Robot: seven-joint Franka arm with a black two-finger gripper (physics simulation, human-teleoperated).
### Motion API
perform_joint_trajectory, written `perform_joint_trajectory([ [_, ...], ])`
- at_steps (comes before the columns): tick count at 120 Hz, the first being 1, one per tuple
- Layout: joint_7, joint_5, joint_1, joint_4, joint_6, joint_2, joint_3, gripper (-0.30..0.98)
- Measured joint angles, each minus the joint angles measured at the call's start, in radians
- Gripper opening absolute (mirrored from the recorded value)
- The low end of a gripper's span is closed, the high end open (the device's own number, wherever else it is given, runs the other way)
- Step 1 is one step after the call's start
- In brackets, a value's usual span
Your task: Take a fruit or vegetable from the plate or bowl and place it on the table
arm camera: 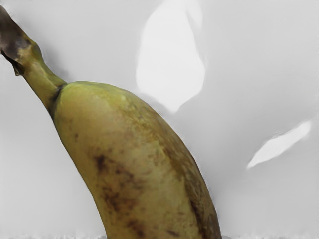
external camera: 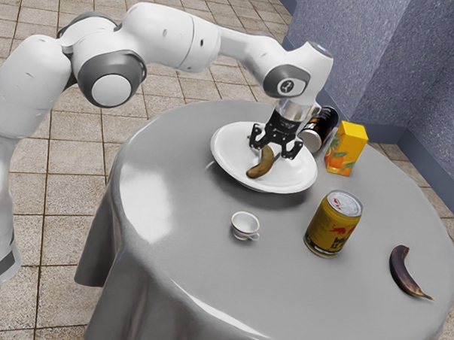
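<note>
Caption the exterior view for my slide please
Open gripper at a brownish banana on a white plate, a small cup and gold can nearby.

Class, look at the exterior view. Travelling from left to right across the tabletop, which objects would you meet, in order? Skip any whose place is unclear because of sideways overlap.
Small white cup → gold drink can → dark banana.

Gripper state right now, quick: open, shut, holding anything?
Gripper: open, fingers spread apart above the brown-spotted banana on the white plate; holding nothing.
</note>
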Motion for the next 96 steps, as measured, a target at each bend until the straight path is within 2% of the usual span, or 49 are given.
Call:
perform_joint_trajectory([
  [46, -0.003, -0.006, 0.0, 0.085, -0.116, -0.019, 0.0, 0.12],
  [96, -0.009, -0.003, -0.002, 0.042, -0.239, -0.166, -0.001, 0.11],
])
